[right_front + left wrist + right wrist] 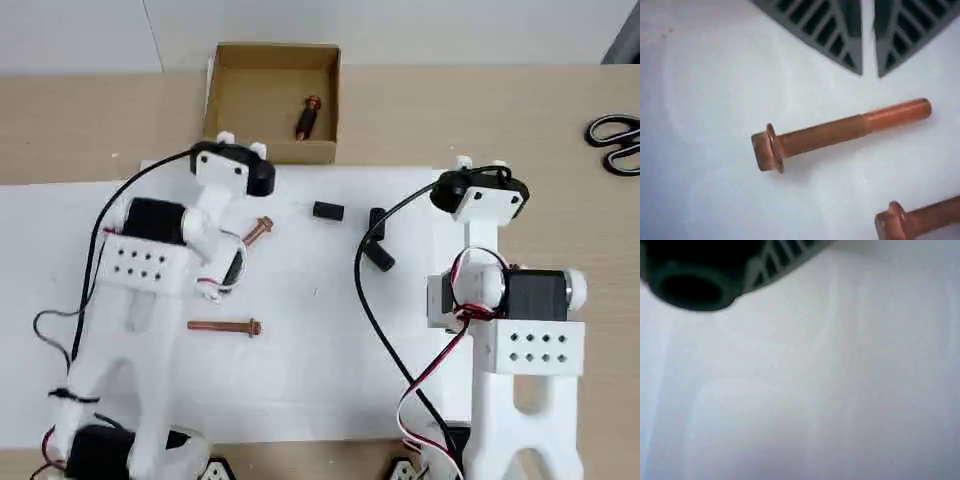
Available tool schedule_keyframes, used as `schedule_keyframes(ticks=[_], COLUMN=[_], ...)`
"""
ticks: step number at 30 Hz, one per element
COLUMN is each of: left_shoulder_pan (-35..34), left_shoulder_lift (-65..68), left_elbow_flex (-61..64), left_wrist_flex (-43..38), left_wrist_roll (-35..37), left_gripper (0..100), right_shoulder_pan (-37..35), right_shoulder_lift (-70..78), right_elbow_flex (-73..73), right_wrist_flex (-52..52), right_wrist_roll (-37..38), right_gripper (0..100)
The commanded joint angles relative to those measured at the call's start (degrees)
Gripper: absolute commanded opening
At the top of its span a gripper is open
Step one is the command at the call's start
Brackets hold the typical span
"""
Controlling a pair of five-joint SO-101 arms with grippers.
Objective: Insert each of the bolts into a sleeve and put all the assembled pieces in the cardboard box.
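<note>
Several copper bolts lie on the white paper: one (225, 326) (840, 131) on its side, another slanted beside the left arm. My left gripper (222, 272) (868, 50) hovers just above them, slightly open with nothing in it. Three black sleeves (328, 211) (377, 222) (378, 257) rest near the paper's middle. In the right wrist view a black sleeve (687, 285) sits against a ribbed finger (777, 257), with my right gripper (735, 275) shut on it above bare paper. One assembled bolt and sleeve (309, 118) lies in the cardboard box (225, 95).
The white paper (320, 380) covers the table's middle between the two arms. Scissors (615, 143) lie at the far right edge. A black cable (365, 300) loops across the paper from the right arm.
</note>
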Motion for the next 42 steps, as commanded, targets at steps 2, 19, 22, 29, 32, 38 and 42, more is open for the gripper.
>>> schedule_keyframes(ticks=[2, 19, 22, 29, 32, 38, 42], left_shoulder_pan=[0.26, -2.37, -4.57, -5.19, -5.19, -3.08, -0.53], left_shoulder_lift=[5.45, 24.62, 29.98, 40.79, 43.78, 48.00, 49.93], left_elbow_flex=[-7.69, -24.92, -30.90, -41.27, -44.44, -48.57, -50.86], left_wrist_flex=[1.05, 1.14, 1.14, 1.14, 1.14, 1.14, 1.14], left_wrist_roll=[-3.43, -9.67, -11.25, -12.92, -12.92, -13.54, -13.45], left_gripper=[1, 12, 12, 12, 12, 12, 12], right_shoulder_pan=[0.40, 0.40, 0.40, 0.40, 0.40, 0.40, 0.48], right_shoulder_lift=[-1.45, -1.45, -1.45, -1.45, -1.45, -1.45, -1.45], right_elbow_flex=[-0.26, -0.18, -0.18, 0.62, 0.62, 0.62, 0.62], right_wrist_flex=[0.75, 0.66, 0.66, 0.40, 0.40, 0.40, 0.31], right_wrist_roll=[-0.53, -0.53, -0.53, -0.53, -0.53, -0.53, -0.53], right_gripper=[0.3, 0.3, 0.3, 0.3, 0.3, 0.3, 0.3])
